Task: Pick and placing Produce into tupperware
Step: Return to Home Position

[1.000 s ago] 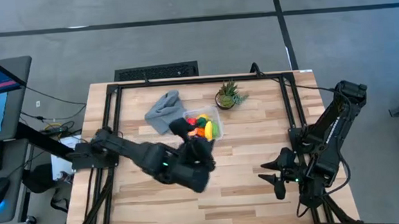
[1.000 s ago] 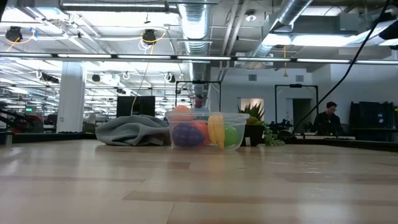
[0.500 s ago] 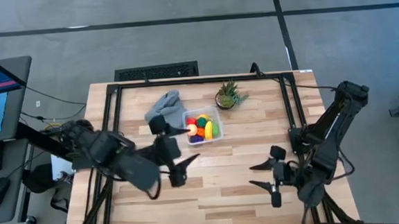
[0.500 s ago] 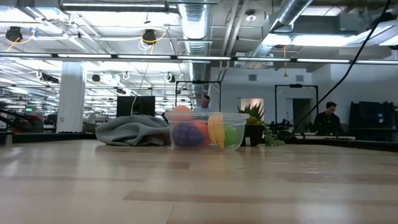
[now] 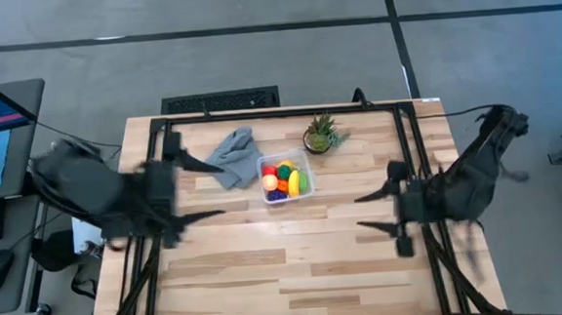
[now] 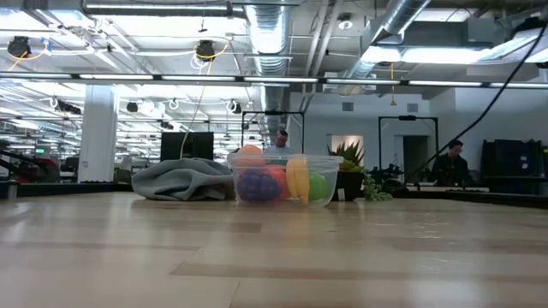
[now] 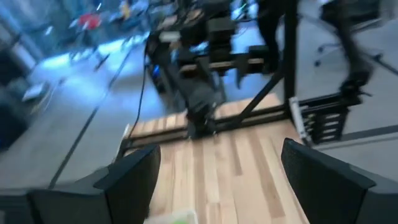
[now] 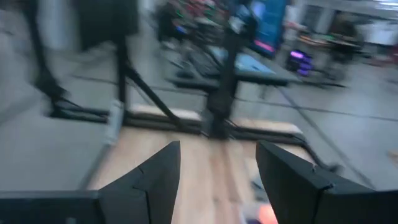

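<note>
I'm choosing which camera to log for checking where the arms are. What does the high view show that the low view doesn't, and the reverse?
Only the high view: both arms, the left pincer open at the left side of the table, the right pincer open toward its right side. Only the low view: the room behind, with a person far off. Both: the tupperware filled with produce, the grey cloth beside it, and the potted plant.

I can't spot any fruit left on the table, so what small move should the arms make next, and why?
Probably draw both arms back to their rest poses. The produce lies in the tupperware, none shows loose on the table, and the left gripper and right gripper hang near the table's side edges, jaws open and empty, so nothing seems left to pick.
</note>
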`<move>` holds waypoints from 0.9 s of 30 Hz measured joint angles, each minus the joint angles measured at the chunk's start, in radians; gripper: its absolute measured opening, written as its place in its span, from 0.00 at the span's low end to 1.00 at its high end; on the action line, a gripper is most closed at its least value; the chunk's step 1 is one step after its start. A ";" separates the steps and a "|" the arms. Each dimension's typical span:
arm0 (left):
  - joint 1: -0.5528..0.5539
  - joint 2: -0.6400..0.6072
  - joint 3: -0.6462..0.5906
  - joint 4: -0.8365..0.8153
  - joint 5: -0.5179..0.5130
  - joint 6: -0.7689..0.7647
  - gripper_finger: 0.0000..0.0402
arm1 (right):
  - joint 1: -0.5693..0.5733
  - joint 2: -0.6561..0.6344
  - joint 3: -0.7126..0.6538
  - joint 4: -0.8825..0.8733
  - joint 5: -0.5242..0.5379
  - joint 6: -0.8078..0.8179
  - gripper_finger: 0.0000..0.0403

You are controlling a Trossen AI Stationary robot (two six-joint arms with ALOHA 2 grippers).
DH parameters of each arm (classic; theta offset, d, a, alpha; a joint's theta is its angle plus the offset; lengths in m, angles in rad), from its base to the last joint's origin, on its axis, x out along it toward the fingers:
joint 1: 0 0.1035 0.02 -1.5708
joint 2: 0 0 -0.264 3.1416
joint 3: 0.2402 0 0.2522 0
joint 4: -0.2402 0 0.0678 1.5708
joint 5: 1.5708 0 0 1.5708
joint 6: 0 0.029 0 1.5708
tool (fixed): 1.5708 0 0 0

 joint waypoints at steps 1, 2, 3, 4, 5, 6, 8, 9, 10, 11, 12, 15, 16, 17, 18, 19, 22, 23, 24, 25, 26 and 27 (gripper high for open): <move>-0.007 -0.021 0.000 0.005 0.016 0.031 0.80 | -0.017 -0.029 0.001 0.002 -0.057 -0.012 0.58; -0.014 -0.041 0.000 0.009 0.027 0.059 0.80 | -0.036 -0.055 0.001 0.002 -0.112 -0.023 0.58; -0.020 -0.060 0.000 0.012 0.036 0.084 0.80 | -0.054 -0.080 0.001 0.001 -0.162 -0.037 0.58; -0.024 -0.081 0.000 0.011 0.050 0.106 0.80 | -0.073 -0.100 0.001 0.001 -0.204 -0.049 0.58; -0.029 -0.099 0.000 0.010 0.062 0.128 0.80 | -0.095 -0.120 0.001 0.001 -0.241 -0.064 0.58; -0.033 -0.117 0.000 0.010 0.078 0.147 0.80 | -0.116 -0.136 0.001 0.001 -0.273 -0.076 0.58; -0.036 -0.154 0.000 0.004 0.124 0.188 0.80 | -0.162 -0.162 0.001 0.000 -0.326 -0.095 0.58; -0.037 -0.174 -0.001 0.004 0.151 0.213 0.80 | -0.187 -0.172 0.001 0.000 -0.358 -0.101 0.58; -0.038 -0.198 -0.001 0.004 0.178 0.236 0.80 | -0.213 -0.182 0.001 -0.001 -0.390 -0.103 0.58; -0.038 -0.221 -0.001 0.003 0.205 0.257 0.80 | -0.240 -0.191 0.001 -0.002 -0.425 -0.102 0.58; -0.037 -0.245 -0.001 0.003 0.232 0.278 0.80 | -0.268 -0.199 0.001 -0.001 -0.462 -0.102 0.58; -0.037 -0.328 -0.034 0.027 0.324 0.354 0.80 | -0.358 -0.215 0.001 0.006 -0.573 -0.094 0.58; -0.037 -0.354 -0.055 0.040 0.353 0.375 0.80 | -0.387 -0.217 0.000 0.012 -0.609 -0.094 0.58; -0.037 -0.385 -0.082 0.058 0.370 0.390 0.80 | -0.413 -0.217 0.000 0.024 -0.643 -0.094 0.58; -0.038 -0.416 -0.113 0.074 0.376 0.396 0.80 | -0.440 -0.216 0.000 0.040 -0.680 -0.094 0.58; -0.037 -0.448 -0.150 0.090 0.375 0.395 0.80 | -0.466 -0.216 0.000 0.053 -0.718 -0.094 0.58; -0.037 -0.550 -0.284 0.127 0.366 0.351 0.80 | -0.554 -0.209 0.000 0.097 -0.843 -0.093 0.58; -0.037 -0.588 -0.335 0.152 0.364 0.337 0.80 | -0.585 -0.207 0.000 0.113 -0.885 -0.090 0.58; -0.037 -0.626 -0.392 0.186 0.362 0.329 0.80 | -0.613 -0.205 -0.001 0.127 -0.928 -0.085 0.58; -0.037 -0.666 -0.449 0.224 0.364 0.327 0.80 | -0.642 -0.201 -0.001 0.142 -0.972 -0.075 0.58; -0.037 -0.710 -0.509 0.268 0.371 0.327 0.80 | -0.672 -0.192 -0.001 0.166 -1.016 -0.065 0.58; -0.037 -0.755 -0.570 0.311 0.384 0.327 0.80 | -0.702 -0.189 0.000 0.184 -1.062 -0.053 0.58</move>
